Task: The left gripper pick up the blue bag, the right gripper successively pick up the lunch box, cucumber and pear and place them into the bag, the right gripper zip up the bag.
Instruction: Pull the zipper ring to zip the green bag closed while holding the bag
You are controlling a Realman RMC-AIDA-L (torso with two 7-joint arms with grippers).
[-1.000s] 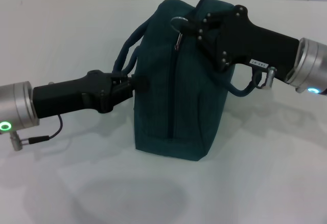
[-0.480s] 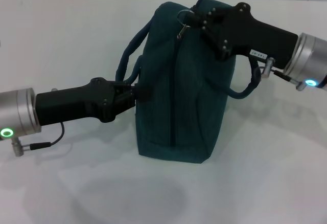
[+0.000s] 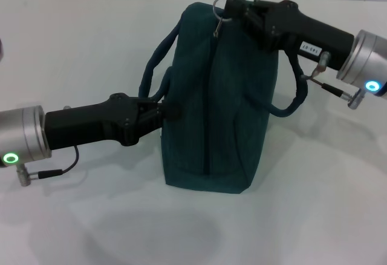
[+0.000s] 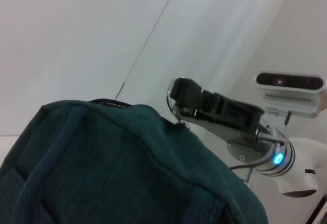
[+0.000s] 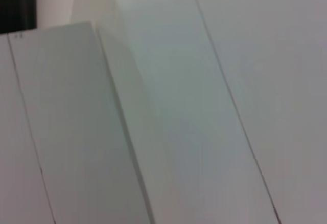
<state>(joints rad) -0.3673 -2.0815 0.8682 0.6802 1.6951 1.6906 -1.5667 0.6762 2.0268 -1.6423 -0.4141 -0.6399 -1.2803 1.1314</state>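
A bare robot test bench, lab-like, is where I work.
Under my left gripper (image 3: 162, 109) spreads a plain white table (image 3: 314, 204); beyond my right gripper (image 4: 179, 98) rise blank white wall panels (image 5: 204, 106), and a depth camera (image 4: 289, 82) sits on my right wrist.

one blue bag (image 3: 211, 107) with two loop handles (image 3: 158, 65), one zipper ring (image 3: 219, 5), and two grippers.
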